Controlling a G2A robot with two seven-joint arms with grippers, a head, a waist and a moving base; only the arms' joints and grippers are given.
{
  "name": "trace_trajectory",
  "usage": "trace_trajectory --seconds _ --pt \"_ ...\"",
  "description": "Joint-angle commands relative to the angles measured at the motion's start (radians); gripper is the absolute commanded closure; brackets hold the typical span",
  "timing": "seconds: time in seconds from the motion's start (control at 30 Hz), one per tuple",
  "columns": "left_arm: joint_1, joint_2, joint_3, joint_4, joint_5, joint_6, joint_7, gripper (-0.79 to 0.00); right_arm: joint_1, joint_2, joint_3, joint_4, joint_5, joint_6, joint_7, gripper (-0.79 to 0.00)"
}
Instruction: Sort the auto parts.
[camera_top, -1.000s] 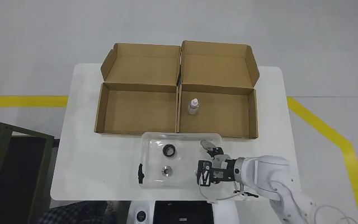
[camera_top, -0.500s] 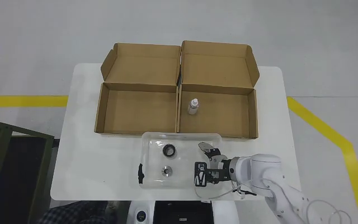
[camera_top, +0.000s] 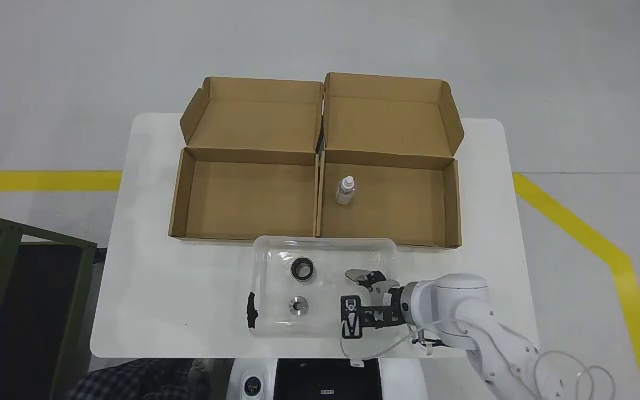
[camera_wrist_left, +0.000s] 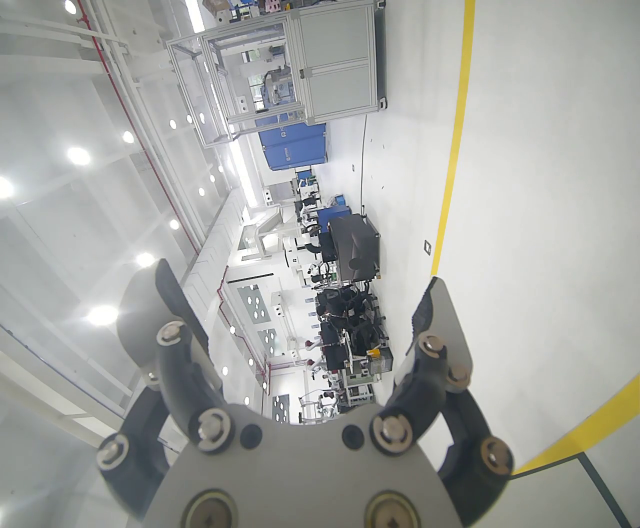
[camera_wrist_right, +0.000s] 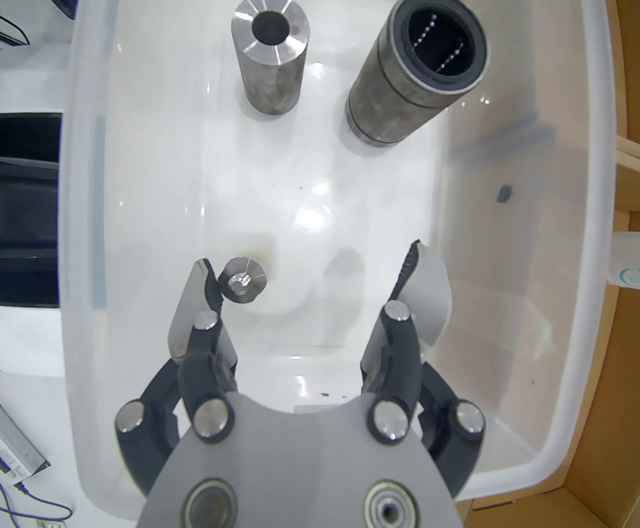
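Fingers (camera_wrist_right: 430, 285) of right gripper (camera_wrist_right: 310, 267) spread apart inside clear bin (camera_wrist_right: 82, 200), beside small metal part (camera_wrist_right: 243, 286).

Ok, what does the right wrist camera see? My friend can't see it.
The right end effector hangs open inside a clear plastic bin, one fingertip right beside a small round metal part. Farther in stand a steel cylinder with a hole and a bigger dark bearing sleeve.
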Motion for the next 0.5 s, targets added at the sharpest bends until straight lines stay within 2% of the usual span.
trace_trajectory --seconds 0.0,0.13,0.4,0.47 --pt "0.000 0.000 0.000 0.000 0.000 0.000 0.000 -0.785 0.005 0.001 -0.010 0.003 0.001 -0.009 0.012 -0.536" --pt "0.000 0.000 0.000 0.000 0.000 0.000 0.000 -0.785 0.014 0.001 -0.029 0.007 0.008 -0.017 0.033 -0.391" --pt "0.000 0.000 0.000 0.000 0.000 0.000 0.000 -0.785 0.033 0.004 -0.055 0.012 0.033 -0.032 0.079 -0.376" --pt "0.000 0.000 0.000 0.000 0.000 0.000 0.000 -0.785 0.037 0.005 -0.065 0.012 0.040 -0.032 0.092 -0.329"
